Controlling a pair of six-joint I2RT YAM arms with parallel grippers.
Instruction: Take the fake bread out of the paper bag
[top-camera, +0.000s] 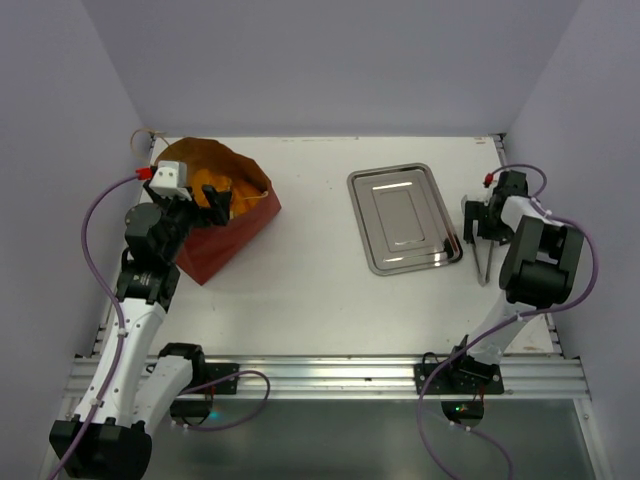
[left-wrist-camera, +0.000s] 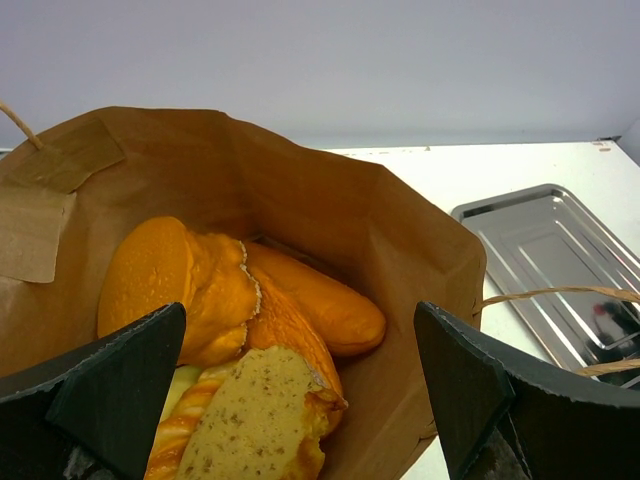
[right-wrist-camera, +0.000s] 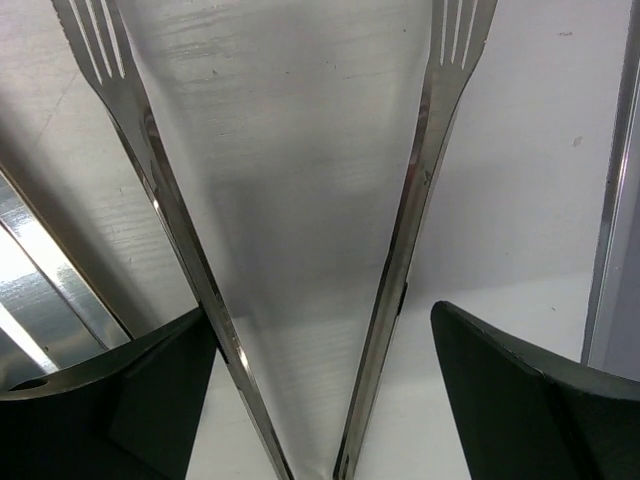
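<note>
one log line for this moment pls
left gripper open at paper bag mouth, above fake bread | right gripper open, fingers either side of tongs beside tray | no bread outside bag

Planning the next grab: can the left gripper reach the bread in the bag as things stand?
Probably yes: the left gripper hangs open at the mouth of the paper bag, with the fake bread uncovered ahead.

Well to the left of the tray (top-camera: 404, 218) on the table (top-camera: 310, 300) lies the paper bag (top-camera: 225, 225), with the fake bread (left-wrist-camera: 250, 320) inside it and the left gripper (top-camera: 205, 200) at its mouth, while just right of the tray lie tongs (top-camera: 484, 255), beneath the right gripper (top-camera: 478, 225).
</note>
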